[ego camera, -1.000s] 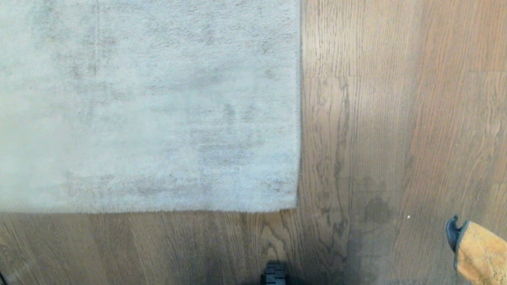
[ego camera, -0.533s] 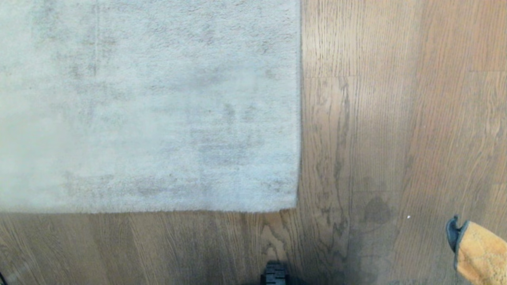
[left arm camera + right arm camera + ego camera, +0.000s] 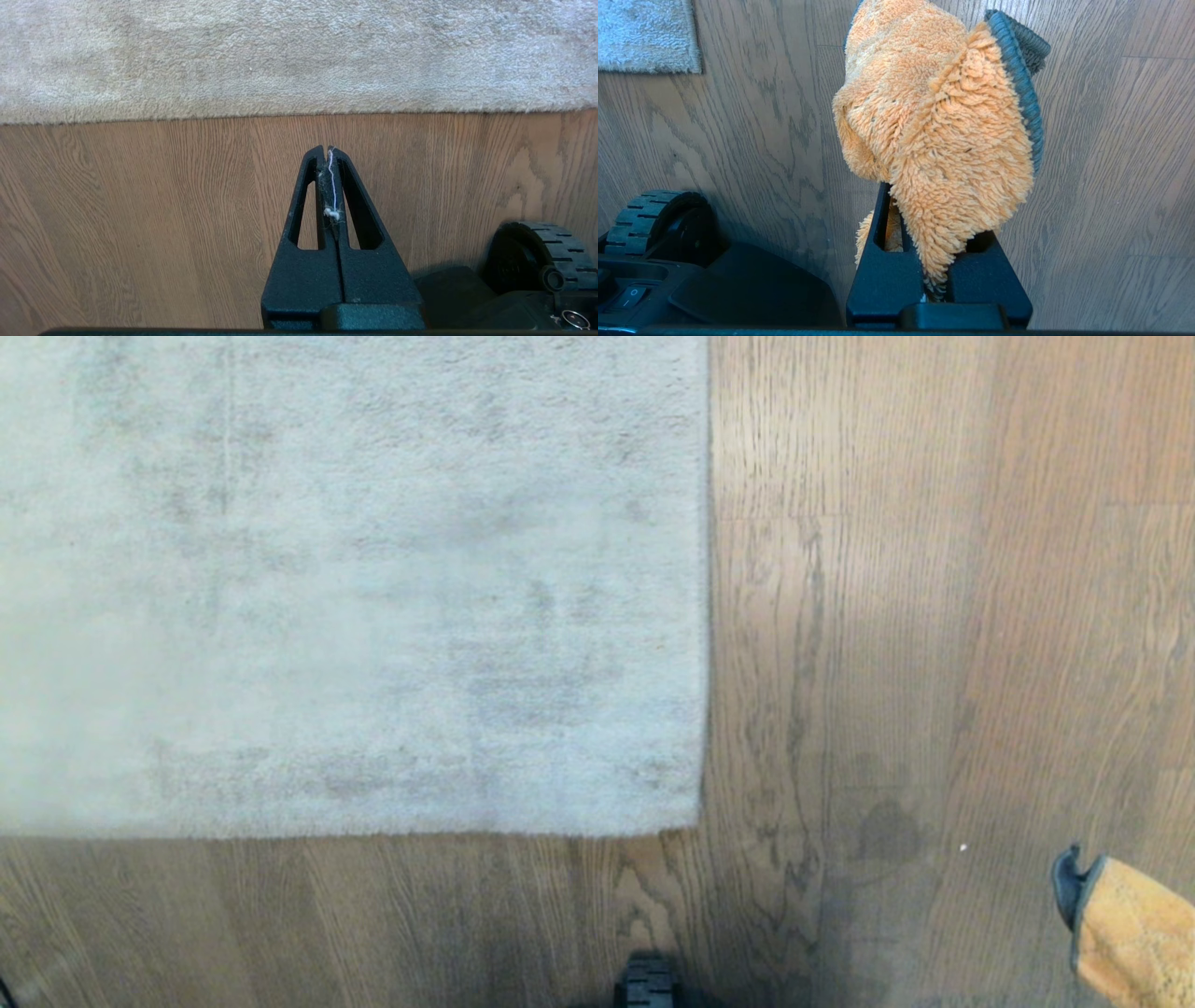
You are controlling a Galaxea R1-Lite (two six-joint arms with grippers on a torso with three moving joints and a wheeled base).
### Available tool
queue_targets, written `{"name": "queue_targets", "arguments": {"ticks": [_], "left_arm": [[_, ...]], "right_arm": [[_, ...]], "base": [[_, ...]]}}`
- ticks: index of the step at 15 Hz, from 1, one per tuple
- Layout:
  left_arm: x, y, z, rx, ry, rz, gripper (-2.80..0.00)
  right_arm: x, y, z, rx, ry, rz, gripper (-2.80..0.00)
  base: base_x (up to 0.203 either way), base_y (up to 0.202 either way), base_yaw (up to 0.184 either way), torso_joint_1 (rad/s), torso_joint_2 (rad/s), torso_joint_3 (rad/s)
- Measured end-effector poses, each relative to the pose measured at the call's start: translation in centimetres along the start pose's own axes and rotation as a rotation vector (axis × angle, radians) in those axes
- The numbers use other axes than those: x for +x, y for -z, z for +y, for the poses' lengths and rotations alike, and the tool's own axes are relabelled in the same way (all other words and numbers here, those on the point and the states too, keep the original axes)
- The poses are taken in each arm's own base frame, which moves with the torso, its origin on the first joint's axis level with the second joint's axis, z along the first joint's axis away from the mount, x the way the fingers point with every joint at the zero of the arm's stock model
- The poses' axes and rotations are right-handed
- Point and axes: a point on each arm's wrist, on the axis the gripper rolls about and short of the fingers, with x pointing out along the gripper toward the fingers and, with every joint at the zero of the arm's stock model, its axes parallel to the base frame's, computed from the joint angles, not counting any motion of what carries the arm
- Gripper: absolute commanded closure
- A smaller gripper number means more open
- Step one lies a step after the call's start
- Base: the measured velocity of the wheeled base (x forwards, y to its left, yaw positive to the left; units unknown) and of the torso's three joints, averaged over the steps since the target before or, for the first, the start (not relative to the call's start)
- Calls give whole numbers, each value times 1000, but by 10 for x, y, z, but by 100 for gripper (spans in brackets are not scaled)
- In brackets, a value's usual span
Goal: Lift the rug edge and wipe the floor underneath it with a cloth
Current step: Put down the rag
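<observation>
The pale grey rug (image 3: 355, 579) lies flat on the brown wood-grain floor (image 3: 887, 616). Its near rug edge (image 3: 373, 831) and square corner (image 3: 698, 823) rest on the planks. In the left wrist view my left gripper (image 3: 327, 149) is shut, empty but for a white thread and lint between the fingers. It hangs over bare floor (image 3: 140, 210), a little short of the rug edge (image 3: 299, 114). My right gripper (image 3: 931, 186) is shut on a fluffy orange cloth (image 3: 938, 121) with a grey border, which hides the fingertips. The cloth (image 3: 1130, 933) shows at the head view's lower right.
A wheel of my base (image 3: 537, 261) sits beside the left gripper, and another wheel (image 3: 658, 219) beside the right one. A black part of the base (image 3: 646, 985) shows at the near edge. A dark smudge (image 3: 887, 831) and a white speck (image 3: 963, 847) mark the planks right of the corner.
</observation>
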Motion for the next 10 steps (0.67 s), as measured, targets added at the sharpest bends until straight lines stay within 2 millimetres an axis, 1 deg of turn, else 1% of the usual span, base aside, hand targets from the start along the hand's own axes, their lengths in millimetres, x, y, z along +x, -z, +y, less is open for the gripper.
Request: {"name": "queue_targets", "arguments": {"ticks": [10], "left_arm": [[0,0,0,0,-1,0,0]], "right_arm": [[0,0,0,0,0,-1,0]], "base": [[0,0,0,0,0,0]]}}
